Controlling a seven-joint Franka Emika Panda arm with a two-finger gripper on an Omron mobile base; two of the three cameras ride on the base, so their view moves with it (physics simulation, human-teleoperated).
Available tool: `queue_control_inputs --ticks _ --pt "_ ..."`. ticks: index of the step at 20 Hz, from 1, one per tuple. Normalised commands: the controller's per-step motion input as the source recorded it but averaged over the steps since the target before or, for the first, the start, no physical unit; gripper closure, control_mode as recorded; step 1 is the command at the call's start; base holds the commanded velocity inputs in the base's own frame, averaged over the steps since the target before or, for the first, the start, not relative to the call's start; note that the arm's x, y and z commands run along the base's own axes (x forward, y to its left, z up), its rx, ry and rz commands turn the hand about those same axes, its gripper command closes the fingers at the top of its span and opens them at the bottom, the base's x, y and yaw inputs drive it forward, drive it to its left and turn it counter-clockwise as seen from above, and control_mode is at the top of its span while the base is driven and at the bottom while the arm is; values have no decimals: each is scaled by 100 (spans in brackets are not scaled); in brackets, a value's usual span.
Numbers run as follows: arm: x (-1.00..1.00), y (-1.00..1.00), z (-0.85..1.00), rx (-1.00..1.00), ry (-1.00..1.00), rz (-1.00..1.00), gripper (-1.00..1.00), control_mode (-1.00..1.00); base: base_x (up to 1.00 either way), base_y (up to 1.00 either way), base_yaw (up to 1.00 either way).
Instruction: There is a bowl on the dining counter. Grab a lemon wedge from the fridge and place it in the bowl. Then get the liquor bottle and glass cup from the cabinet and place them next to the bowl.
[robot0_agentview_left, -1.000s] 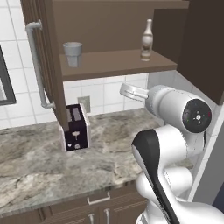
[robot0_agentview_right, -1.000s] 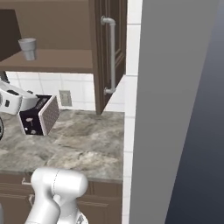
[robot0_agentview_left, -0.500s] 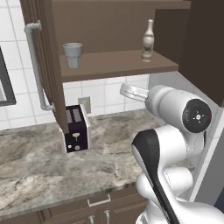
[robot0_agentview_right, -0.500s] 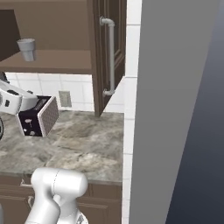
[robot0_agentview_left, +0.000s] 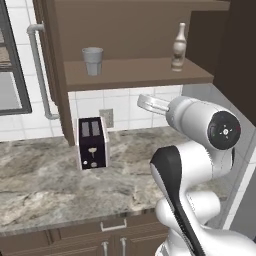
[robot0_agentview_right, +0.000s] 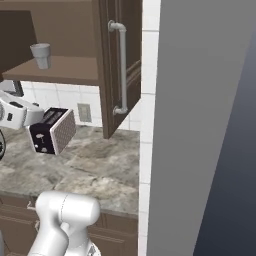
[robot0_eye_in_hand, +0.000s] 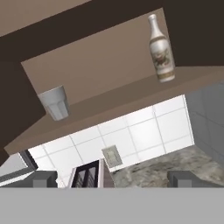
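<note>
Open cabinet (robot0_agentview_left: 135, 30) above a marble bench (robot0_agentview_left: 45, 185), seen from three cameras. On the cabinet's inner shelf (robot0_agentview_left: 135, 75) stand the cup (robot0_agentview_left: 92, 60), toward the left, and the bottle (robot0_agentview_left: 179, 47), toward the right, well apart from each other, both upright. In the hand view the shelf runs tilted across the frame, with the cup (robot0_eye_in_hand: 54, 102) at left and the bottle (robot0_eye_in_hand: 160, 49) at upper right; the bottle's label pattern is too small to read. In the right base view the cup (robot0_agentview_right: 41, 55) sits on the shelf, whose right part is hidden behind the open cabinet door.

The cabinet door (robot0_agentview_right: 120, 65) hangs open with a pale bar handle (robot0_agentview_right: 121, 67). Below the shelf, a dark toaster (robot0_agentview_left: 92, 143) stands on the bench against the tiled wall (robot0_agentview_left: 125, 102), beside a wall socket (robot0_agentview_left: 106, 118). In the right base view the toaster (robot0_agentview_right: 51, 131) is partly covered by the arm.

The pincer (robot0_eye_in_hand: 112, 178) shows as two dark fingertips (robot0_eye_in_hand: 43, 178) set wide apart at the bottom of the hand view, nothing between them, below the shelf and touching neither cup nor bottle. In the left base view the arm's bulky white joint hides the hand itself.
</note>
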Motion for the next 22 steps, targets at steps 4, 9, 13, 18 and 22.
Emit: queue_control_inputs --ticks 4,9,13,18,22 --pt "0 0 0 0 0 0 -100 100 68 0 24" --pt "0 0 0 0 0 0 -100 100 88 7 5" --pt "40 0 8 0 2 0 -100 -100 50 2 0" --pt "18 -6 43 -4 0 0 -100 -100 0 0 0" --pt "-1 -17 48 -11 -2 0 -100 -100 0 0 0"
